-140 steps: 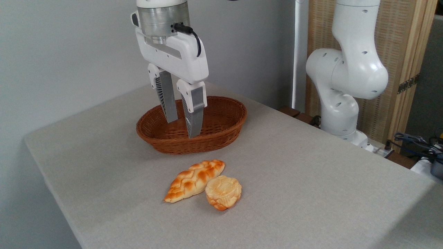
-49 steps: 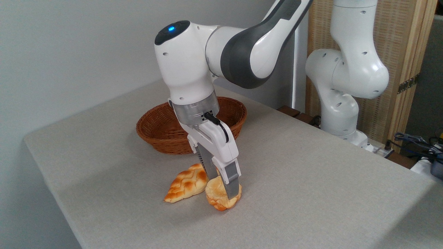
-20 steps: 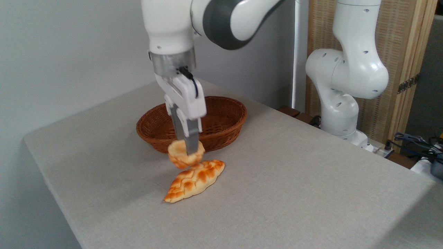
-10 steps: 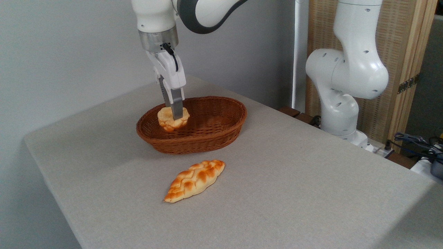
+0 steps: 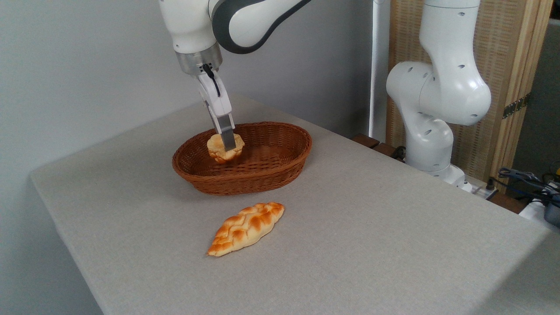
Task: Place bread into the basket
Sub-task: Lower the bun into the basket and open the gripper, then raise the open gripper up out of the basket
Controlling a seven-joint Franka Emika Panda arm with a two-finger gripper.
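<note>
A white robot arm's two-finger gripper [image 5: 226, 146], reaching down from the upper left of the frame, is releasing a small round pale-golden bread bun [image 5: 225, 148] within the oval reddish-brown wicker basket [image 5: 280, 168] at centre frame. A braided orange-brown loaf [image 5: 246, 227] lies on the grey cloth-covered table [image 5: 372, 227] below the basket, well apart.

Plain pale grey wall [image 5: 87, 65] behind a grey-clothed table [image 5: 350, 227], woven wood-framed screen [image 5: 512, 65] at right.
</note>
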